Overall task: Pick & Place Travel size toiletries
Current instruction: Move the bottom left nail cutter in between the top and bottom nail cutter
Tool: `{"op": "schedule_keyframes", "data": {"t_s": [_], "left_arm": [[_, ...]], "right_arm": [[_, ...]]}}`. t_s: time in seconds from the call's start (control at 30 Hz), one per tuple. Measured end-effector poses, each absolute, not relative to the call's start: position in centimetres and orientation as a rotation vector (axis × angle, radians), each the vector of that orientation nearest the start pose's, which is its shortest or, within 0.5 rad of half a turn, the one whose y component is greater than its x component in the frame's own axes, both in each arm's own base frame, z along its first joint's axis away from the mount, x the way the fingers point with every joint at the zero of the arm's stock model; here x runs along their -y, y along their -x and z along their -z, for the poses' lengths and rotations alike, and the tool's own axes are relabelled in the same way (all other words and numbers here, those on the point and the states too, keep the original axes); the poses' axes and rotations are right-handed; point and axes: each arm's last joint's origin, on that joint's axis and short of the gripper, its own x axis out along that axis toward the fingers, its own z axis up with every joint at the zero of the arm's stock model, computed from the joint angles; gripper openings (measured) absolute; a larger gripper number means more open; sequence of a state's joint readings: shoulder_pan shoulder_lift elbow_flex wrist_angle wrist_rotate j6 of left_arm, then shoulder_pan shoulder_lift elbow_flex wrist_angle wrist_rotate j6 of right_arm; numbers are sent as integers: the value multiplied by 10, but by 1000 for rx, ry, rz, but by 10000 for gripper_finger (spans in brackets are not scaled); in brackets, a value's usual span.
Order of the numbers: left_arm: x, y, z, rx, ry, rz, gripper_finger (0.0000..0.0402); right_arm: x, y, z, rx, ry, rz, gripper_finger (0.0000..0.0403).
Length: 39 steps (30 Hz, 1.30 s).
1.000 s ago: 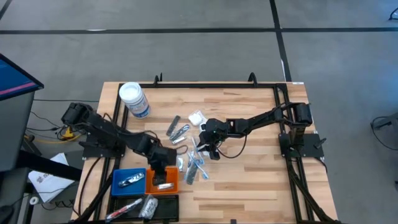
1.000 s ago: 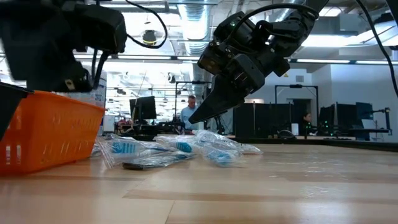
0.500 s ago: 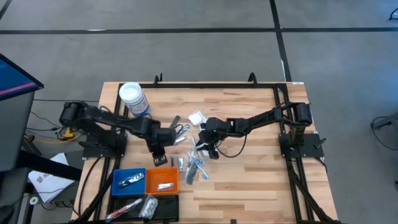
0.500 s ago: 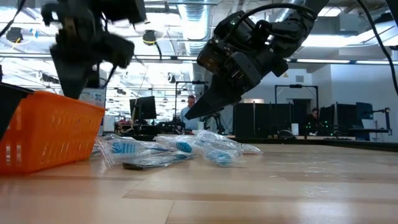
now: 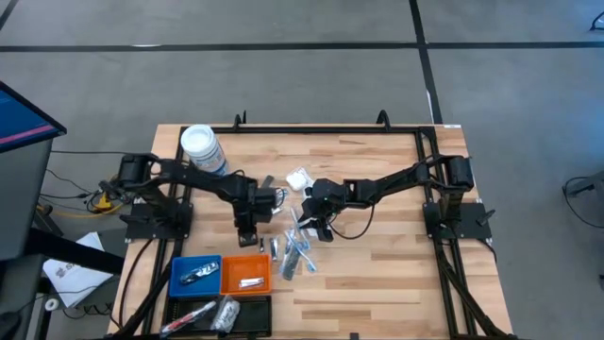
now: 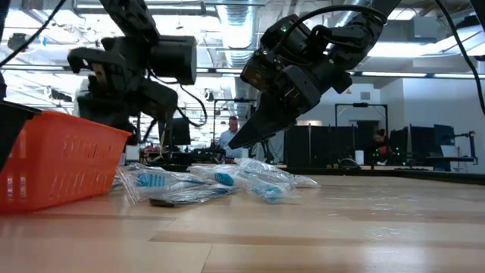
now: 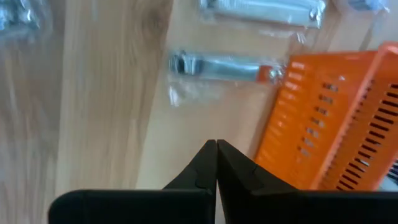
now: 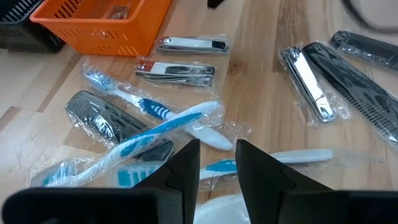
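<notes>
Since a moment ago, the left gripper (image 5: 247,229) has swung from above the orange tray (image 5: 245,274) toward the middle of the counter (image 5: 377,274); its fingers (image 7: 205,168) are clenched on nothing. Left to right: blue tray (image 5: 194,275), orange tray, then the travel size toiletries (image 5: 294,247), wrapped toothbrushes and clippers scattered mid-counter, right of the orange tray. Right of them, the right gripper (image 5: 307,225) hovers over the pile, its fingers (image 8: 183,165) slightly apart, gripping nothing visible.
</notes>
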<state>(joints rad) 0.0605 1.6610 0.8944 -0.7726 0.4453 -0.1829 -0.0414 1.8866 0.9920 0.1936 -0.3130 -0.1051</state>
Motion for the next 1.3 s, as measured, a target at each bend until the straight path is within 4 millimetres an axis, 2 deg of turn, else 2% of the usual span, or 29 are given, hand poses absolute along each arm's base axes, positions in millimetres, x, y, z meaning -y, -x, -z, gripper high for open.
{"op": "schedule_keyframes", "data": {"t_s": [0.3,0.67,0.97,1.17,1.3], "left_arm": [[-18,-280,-133,-1447,550,265,0],[-21,-311,-118,-1432,518,364,0],[-35,-333,-131,-1347,395,289,0],[-48,-335,-134,-1330,382,221,0],[-50,-332,-149,-1288,380,212,0]], "right_arm": [[7,-375,-140,-675,-23,-296,98],[7,-375,-140,-674,-21,-296,98],[7,-375,-139,-676,-22,-296,98],[7,-375,-139,-684,-24,-296,98],[6,-374,-139,-691,-26,-297,98]]}}
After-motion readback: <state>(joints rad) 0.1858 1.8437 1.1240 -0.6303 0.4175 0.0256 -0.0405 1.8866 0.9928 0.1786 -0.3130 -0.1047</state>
